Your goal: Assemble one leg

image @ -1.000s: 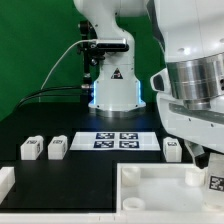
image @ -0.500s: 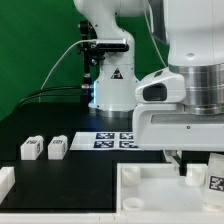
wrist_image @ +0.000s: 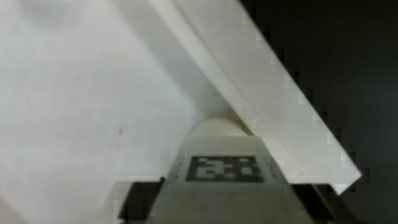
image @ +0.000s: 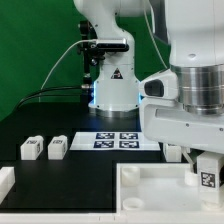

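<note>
My gripper [image: 207, 170] is at the exterior view's right, shut on a leg [image: 208, 179], a small white block with a black-and-white tag. It holds the leg over the right part of the large white tray-like piece [image: 150, 192]. In the wrist view the leg [wrist_image: 224, 165] sits between my dark fingers [wrist_image: 143, 202], with my gripper [wrist_image: 226, 206] above the tray's flat white floor and its raised rim [wrist_image: 267, 90]. Two more legs [image: 31, 148] [image: 57, 147] lie on the black table at the left. A fourth leg [image: 175, 152] shows partly behind my gripper.
The marker board [image: 118, 140] lies in the middle of the table in front of the robot base [image: 112, 90]. A white piece [image: 5, 182] sits at the lower left edge. My arm's large body fills the upper right.
My arm has shifted toward the exterior view's left and the held leg has moved slightly left with it. The other legs have not moved.
</note>
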Controlling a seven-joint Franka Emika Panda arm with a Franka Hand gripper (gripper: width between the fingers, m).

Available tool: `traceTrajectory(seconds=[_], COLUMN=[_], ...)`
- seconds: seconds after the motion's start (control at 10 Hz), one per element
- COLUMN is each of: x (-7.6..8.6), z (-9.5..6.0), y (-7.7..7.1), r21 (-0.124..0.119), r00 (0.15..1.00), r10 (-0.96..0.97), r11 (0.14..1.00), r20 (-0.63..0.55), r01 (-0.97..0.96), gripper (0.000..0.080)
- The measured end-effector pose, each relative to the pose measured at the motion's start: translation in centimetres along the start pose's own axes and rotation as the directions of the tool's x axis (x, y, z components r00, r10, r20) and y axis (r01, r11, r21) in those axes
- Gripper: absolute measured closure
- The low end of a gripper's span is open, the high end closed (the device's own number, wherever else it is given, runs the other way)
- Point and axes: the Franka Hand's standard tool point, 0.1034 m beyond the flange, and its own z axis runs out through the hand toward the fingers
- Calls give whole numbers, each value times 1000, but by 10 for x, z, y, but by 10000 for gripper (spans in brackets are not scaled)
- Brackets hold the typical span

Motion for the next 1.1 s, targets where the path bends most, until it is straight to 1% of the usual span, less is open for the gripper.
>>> traceTrajectory(seconds=[0.1, 0.2, 0.3, 0.4, 0.5, 0.6, 0.7, 0.8, 1.0, 1.1], x=[1, 4, 5, 4, 2, 3, 3, 3, 3, 2], z=[0, -1, -2, -1, 2, 3, 3, 3, 3, 3], y=[0, -1, -1, -3, -6, -8, -9, -9, -9, -9], r21=[5, 14, 15, 26, 39, 48, 44, 44, 45, 51], r00=[995, 950, 883, 782, 622, 513, 426, 417, 442, 511], r10=[98, 311, 469, 623, 781, 855, 901, 905, 893, 856], r11=[995, 950, 883, 781, 620, 511, 424, 414, 439, 508], r20=[4, 14, 18, 31, 58, 79, 88, 88, 87, 82], r01=[-98, -311, -470, -624, -783, -858, -905, -909, -897, -860], gripper=[511, 511, 511, 511, 511, 509, 509, 509, 498, 317])
